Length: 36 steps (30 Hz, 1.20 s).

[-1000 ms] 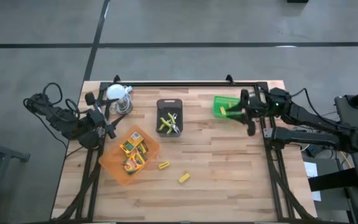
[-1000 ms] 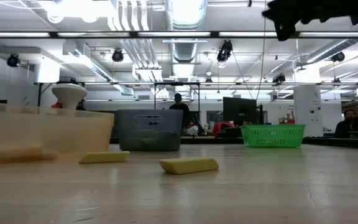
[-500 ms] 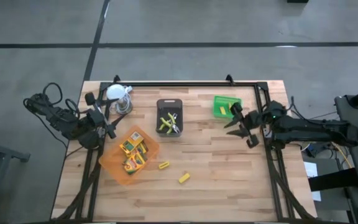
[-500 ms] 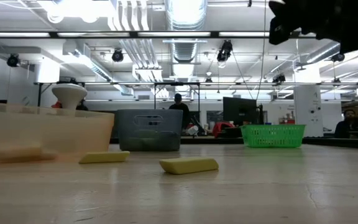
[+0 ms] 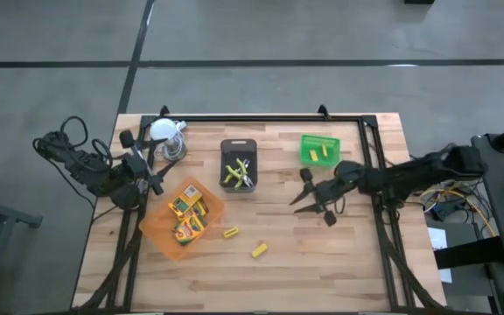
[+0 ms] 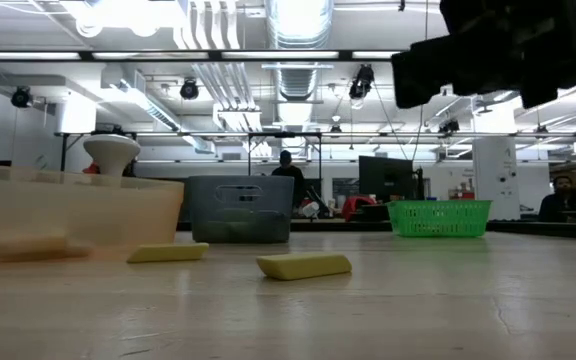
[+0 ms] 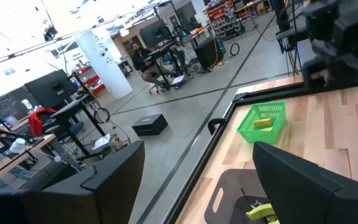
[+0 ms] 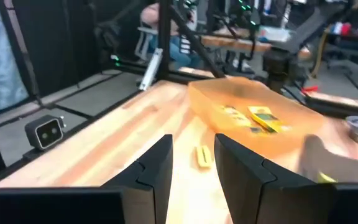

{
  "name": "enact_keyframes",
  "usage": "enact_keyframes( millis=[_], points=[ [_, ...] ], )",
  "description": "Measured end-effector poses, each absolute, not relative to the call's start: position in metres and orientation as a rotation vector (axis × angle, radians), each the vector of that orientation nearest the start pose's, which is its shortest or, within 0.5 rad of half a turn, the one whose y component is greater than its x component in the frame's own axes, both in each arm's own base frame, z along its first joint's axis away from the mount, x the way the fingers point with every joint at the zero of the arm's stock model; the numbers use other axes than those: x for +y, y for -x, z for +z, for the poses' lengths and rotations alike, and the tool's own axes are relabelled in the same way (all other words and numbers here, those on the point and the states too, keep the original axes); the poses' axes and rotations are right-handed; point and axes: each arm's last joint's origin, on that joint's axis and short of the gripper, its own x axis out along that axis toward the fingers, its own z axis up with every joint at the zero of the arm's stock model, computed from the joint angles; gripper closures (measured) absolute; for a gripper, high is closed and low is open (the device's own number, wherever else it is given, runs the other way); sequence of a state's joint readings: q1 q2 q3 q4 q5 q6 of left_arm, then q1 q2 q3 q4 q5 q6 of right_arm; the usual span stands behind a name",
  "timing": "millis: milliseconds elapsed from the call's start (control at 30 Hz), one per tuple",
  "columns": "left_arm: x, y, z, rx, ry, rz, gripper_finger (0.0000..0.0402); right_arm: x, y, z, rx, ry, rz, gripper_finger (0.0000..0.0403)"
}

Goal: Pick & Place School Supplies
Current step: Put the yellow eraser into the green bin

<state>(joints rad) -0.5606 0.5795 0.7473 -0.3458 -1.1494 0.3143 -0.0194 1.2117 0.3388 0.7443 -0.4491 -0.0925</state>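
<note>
Two yellow sticks [image 5: 231,232] [image 5: 259,251] lie flat on the wooden table near its middle front. An orange tray [image 5: 182,220] holds yellow-green crayon boxes [image 8: 263,118]. A black tray [image 5: 239,166] holds lime-handled pliers. A green basket [image 5: 319,149] holds yellow blocks. My right gripper [image 5: 299,198] hovers above the table between the basket and the sticks, pointing toward the orange tray. It is open by a narrow gap [image 8: 194,171] with nothing in it. My left gripper [image 5: 153,179] waits open at the table's left edge.
A white-topped metal object [image 5: 166,133] stands at the far left corner. A black frame [image 5: 261,118] runs along the table's far edge and sides. Bare wood [image 5: 322,254] lies at the front right. People sit in the room behind.
My right gripper has left the green basket. It has come down and swung toward the table's left and near edges, and now points toward the orange tray. The gap between its fingers looks the same.
</note>
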Motion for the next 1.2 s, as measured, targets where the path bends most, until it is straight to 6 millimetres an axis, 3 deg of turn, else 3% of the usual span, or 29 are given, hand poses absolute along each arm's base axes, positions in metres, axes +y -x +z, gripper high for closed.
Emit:
enact_keyframes(
  millis=[300,533,733,900,1200],
  points=[
    [-0.036,-0.106,0.334,0.21,-0.441,0.566,0.0096,0.029,-0.254,0.149,0.037,-0.001,0.456,0.0274],
    [-0.036,-0.106,0.334,0.21,-0.441,0.566,0.0096,0.045,-0.28,0.117,0.08,-0.035,0.483,0.0219],
    [-0.036,-0.106,0.334,0.21,-0.441,0.566,0.0096,0.055,-0.299,0.101,0.1,0.006,0.509,0.0178],
    [-0.036,-0.106,0.334,0.211,-0.441,0.566,0.0096,0.063,-0.311,0.089,0.107,0.071,0.531,0.0174],
    [-0.036,-0.106,0.334,0.211,-0.442,0.565,0.0096,0.076,-0.326,0.068,0.149,0.038,0.562,0.0181]
  ],
)
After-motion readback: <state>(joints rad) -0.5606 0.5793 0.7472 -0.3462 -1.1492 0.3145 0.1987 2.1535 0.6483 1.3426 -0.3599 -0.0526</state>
